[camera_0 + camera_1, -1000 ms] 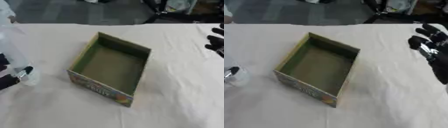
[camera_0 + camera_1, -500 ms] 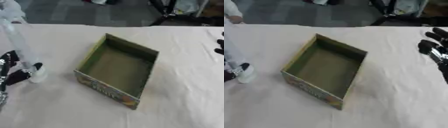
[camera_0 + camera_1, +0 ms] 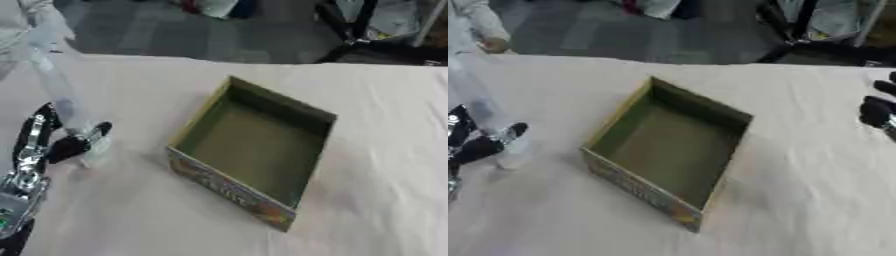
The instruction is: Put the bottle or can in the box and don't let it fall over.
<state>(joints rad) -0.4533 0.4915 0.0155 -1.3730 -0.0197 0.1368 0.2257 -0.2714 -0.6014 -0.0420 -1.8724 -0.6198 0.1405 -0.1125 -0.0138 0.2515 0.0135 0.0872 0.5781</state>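
**A tall clear bottle still on the table, left of an empty box: tipping is the main risk**

Gripping low on the bottle (image 3: 61, 95), the left hand (image 3: 39, 145) has its fingers and thumb curled round the base, near a whitish patch that may be a cap or the bottle's foot; which end is down I cannot tell. The bottle leans, its top tilted toward the far left corner, and it sits well apart from the box (image 3: 254, 150), to that box's left. Because the hold is so low on something tall and slim, the upper part could swing as it travels, and it could topple if set down off-vertical. The box's near left wall stands between bottle and floor of the box; clipping that rim could knock the bottle over or shove the box across the table (image 3: 131, 215).

The bottle is transparent and smeared, so its outline and contents are hard to read. At the right edge only dark fingers of the right hand (image 3: 878, 107) show; whether they are curled or straight I cannot tell.
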